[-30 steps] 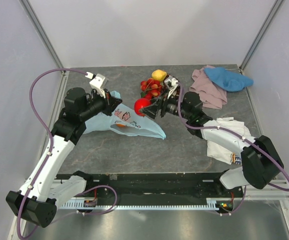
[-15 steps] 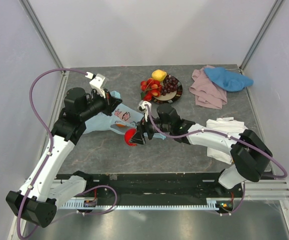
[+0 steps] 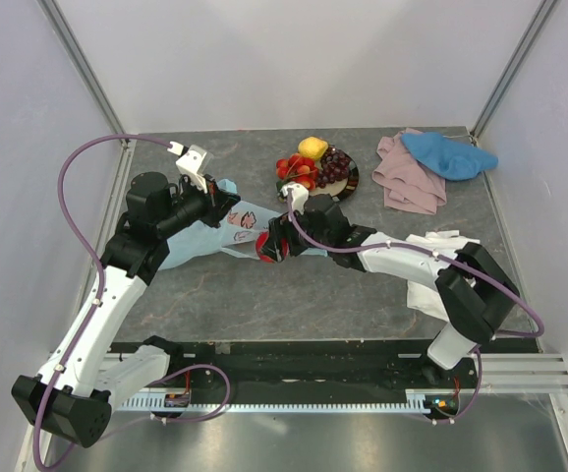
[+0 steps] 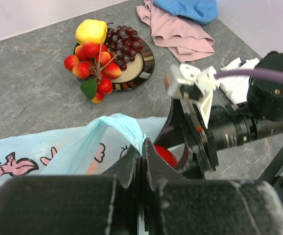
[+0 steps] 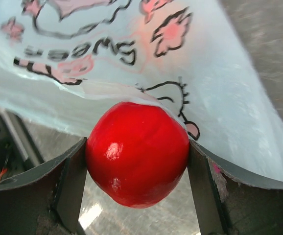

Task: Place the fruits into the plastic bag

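My right gripper is shut on a red apple, low over the table at the right-hand end of the light-blue plastic bag. In the right wrist view the apple touches the printed bag film. My left gripper is shut on the bag's handle and holds it up off the table. A lemon, dark grapes and red strawberries lie on the dark-rimmed plate behind the right gripper.
A pink cloth with a blue cloth on it lies at the back right. A white cloth sits under the right arm. The cell's walls and corner posts close in the table.
My right gripper has carried the apple from beside the plate down past the bag's near edge, then back up against the bag's end. The left gripper has held still.
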Action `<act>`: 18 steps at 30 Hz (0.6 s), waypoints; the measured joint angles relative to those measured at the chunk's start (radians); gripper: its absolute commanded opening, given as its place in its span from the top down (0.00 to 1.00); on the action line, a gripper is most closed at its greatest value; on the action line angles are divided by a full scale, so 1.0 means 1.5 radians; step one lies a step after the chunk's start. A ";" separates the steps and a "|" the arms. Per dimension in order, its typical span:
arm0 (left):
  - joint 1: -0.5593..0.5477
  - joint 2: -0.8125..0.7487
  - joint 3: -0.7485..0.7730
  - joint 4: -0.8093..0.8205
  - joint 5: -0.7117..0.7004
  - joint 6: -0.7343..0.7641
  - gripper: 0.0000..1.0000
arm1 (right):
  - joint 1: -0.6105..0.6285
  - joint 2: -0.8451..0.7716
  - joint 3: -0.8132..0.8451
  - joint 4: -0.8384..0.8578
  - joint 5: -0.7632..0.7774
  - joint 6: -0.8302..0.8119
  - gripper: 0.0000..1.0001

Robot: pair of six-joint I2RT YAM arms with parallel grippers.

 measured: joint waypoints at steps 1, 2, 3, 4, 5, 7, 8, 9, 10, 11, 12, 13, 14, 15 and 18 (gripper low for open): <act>0.000 0.000 0.000 0.000 0.000 0.000 0.99 | -0.005 0.000 0.002 0.001 0.010 0.004 0.51; 0.000 0.000 0.000 0.000 0.000 0.000 0.98 | -0.009 0.000 0.005 0.001 0.020 0.008 0.51; 0.000 0.000 0.000 0.000 0.001 0.000 0.98 | -0.013 0.001 0.009 0.003 0.030 0.013 0.51; 0.000 0.000 0.000 0.000 0.001 0.000 0.99 | -0.016 0.003 0.013 0.007 0.039 0.017 0.51; 0.000 0.000 0.000 0.000 0.002 0.000 0.98 | -0.017 0.006 0.018 0.014 0.049 0.021 0.51; 0.000 0.000 0.000 0.001 0.007 0.000 0.98 | -0.018 0.018 0.028 0.029 0.058 0.030 0.51; 0.000 0.000 0.000 0.001 0.011 0.000 0.98 | -0.018 0.028 0.035 0.042 0.062 0.039 0.51; 0.000 0.000 0.000 0.001 0.017 0.000 0.98 | -0.018 0.036 0.038 0.054 0.063 0.045 0.51; 0.000 0.000 0.000 0.001 0.022 0.000 0.98 | -0.018 0.045 0.039 0.069 0.064 0.053 0.51; 0.000 0.000 0.000 0.001 0.026 0.000 0.98 | -0.018 0.054 0.042 0.081 0.064 0.061 0.51; 0.000 0.000 0.000 0.001 0.033 0.000 0.99 | -0.017 0.065 0.047 0.092 0.063 0.069 0.52; 0.000 0.000 0.000 0.001 0.036 0.000 0.99 | -0.017 0.076 0.053 0.100 0.061 0.076 0.51; 0.000 0.000 0.000 0.001 0.039 0.000 0.98 | -0.016 0.087 0.060 0.108 0.060 0.084 0.51; 0.000 0.000 0.000 0.001 0.041 0.000 0.98 | -0.015 0.097 0.066 0.116 0.058 0.092 0.52; 0.000 0.000 0.000 0.002 0.049 0.000 0.99 | -0.007 0.112 0.072 0.139 0.053 0.111 0.51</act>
